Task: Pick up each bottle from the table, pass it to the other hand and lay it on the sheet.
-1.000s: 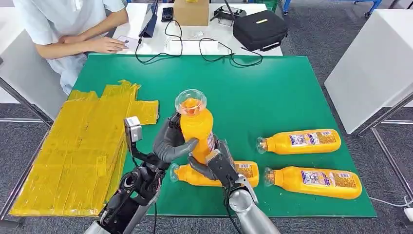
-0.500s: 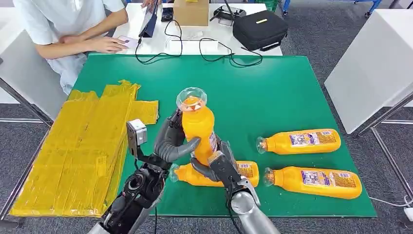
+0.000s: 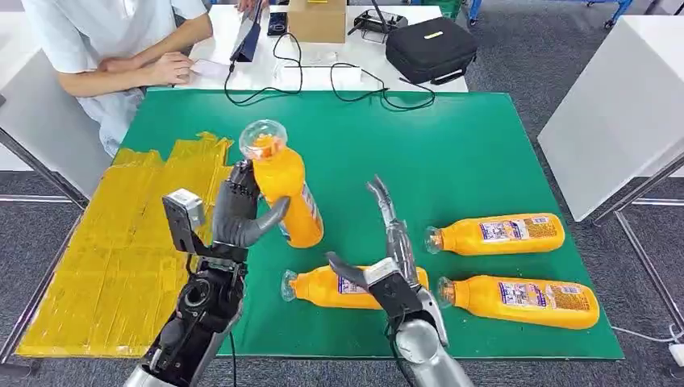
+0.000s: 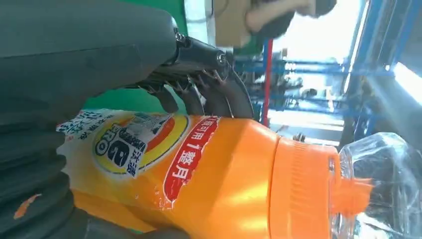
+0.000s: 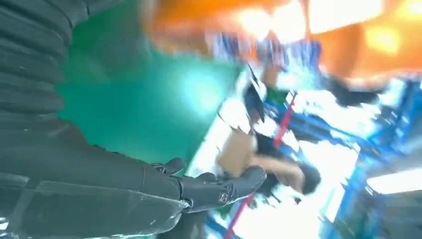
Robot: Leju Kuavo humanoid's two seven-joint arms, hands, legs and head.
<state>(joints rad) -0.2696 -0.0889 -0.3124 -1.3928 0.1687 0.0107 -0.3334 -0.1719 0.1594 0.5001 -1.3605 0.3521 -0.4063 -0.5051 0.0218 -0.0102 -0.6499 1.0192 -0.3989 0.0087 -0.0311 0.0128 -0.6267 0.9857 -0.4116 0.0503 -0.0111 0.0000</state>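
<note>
Orange bottle (image 3: 284,193) now sits in the left hand (image 3: 239,216) alone, carried leftward toward the yellow sheet (image 3: 121,250); the right hand (image 3: 393,256) has let go, fingers spread and empty. Handover looks done, laying down comes next, three bottles remain on the table (image 3: 452,153)

sheet (image 3: 121,250) left of three bottles (image 3: 500,266)

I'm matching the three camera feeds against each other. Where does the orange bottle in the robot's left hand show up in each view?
Head view: held orange bottle left of centre, nearly upright, gripped by the left hand.
Left wrist view: it spans the picture, clear cap at the right edge.
Right wrist view: a blurred orange shape along the upper edge, possibly a bottle; which one is unclear.
Shared landmark: green table mat.
</note>
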